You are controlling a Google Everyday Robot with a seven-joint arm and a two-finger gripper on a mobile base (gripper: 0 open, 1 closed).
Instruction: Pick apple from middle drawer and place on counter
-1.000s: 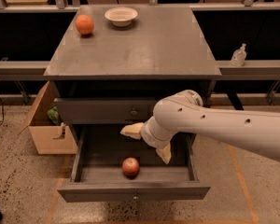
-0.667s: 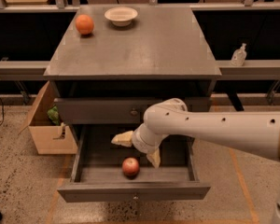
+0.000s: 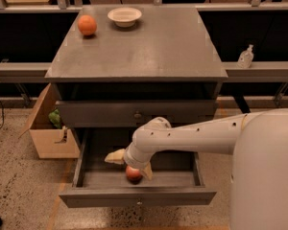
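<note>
While inside middle drawer (image 3: 173, 178) | tool (image 3: 128, 166) spread wide | just above apple (image 3: 133, 175) | holds nothing

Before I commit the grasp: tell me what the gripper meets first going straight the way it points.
The apple, between the open fingers of the gripper in the middle drawer; depth is unclear, so probably.

No lettering is readable; the tool (image 3: 131, 165) sits over the apple (image 3: 133, 175) in the middle drawer (image 3: 134, 197).
</note>
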